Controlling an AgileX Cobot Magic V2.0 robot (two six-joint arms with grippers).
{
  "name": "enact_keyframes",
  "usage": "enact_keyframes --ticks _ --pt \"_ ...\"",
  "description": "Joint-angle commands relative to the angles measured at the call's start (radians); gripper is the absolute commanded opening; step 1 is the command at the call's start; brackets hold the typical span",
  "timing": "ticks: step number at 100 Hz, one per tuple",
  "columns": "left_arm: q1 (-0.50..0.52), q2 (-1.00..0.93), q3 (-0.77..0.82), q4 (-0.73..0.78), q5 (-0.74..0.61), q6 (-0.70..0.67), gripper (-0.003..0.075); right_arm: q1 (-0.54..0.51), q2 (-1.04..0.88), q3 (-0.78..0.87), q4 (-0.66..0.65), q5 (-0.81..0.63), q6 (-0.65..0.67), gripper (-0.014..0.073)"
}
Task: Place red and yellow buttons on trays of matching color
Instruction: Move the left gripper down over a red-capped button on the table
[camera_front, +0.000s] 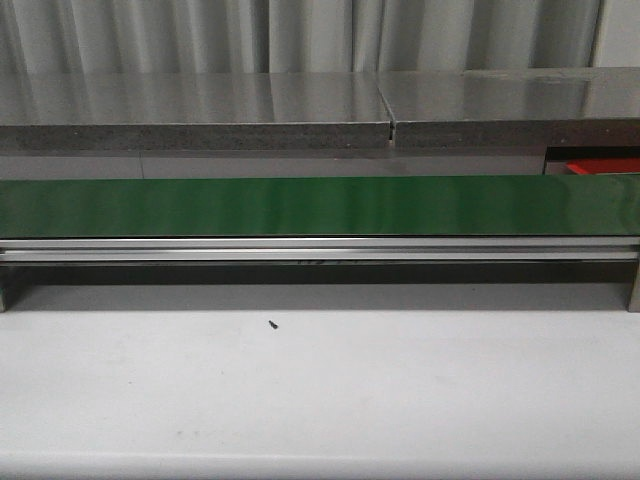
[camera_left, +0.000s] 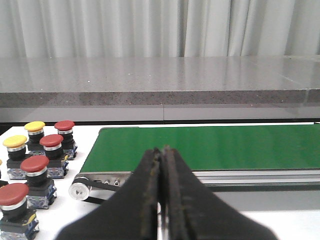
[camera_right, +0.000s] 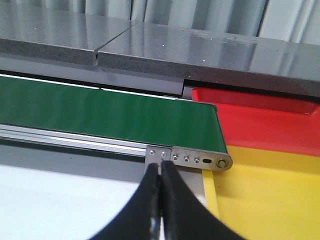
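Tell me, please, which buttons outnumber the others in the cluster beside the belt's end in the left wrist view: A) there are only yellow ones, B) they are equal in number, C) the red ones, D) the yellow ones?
C: four red buttons show there against two full yellow buttons, beside the belt.

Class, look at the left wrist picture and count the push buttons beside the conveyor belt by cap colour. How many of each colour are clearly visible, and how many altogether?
Red buttons: 4
Yellow buttons: 2
Total: 6, counting only caps clearly in view; a sliver at the picture's edge is too cut off to identify.
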Motion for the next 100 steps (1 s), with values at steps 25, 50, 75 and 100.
enact_keyframes --ticks 25,50,75,100 --pt "-0.008 -0.035 0.001 -0.003 -0.086 -0.007 -0.0019 0.002 -0.018 0.000 -0.004 -0.080 0.003 -0.0098" --pt "-0.008 0.063 -0.151 -0.054 -0.021 -0.007 -0.0019 0.002 -0.018 0.000 -0.004 -0.080 0.003 -0.0098" --pt "-0.008 0.408 -0.491 -0.114 0.321 -0.007 -0.0019 0.002 -0.018 0.000 -0.004 -0.080 0.003 -0.0098" --pt "-0.008 0.723 -0.756 -0.137 0.528 -0.007 -0.0019 0.002 -0.018 0.000 -0.004 -0.080 0.003 -0.0098"
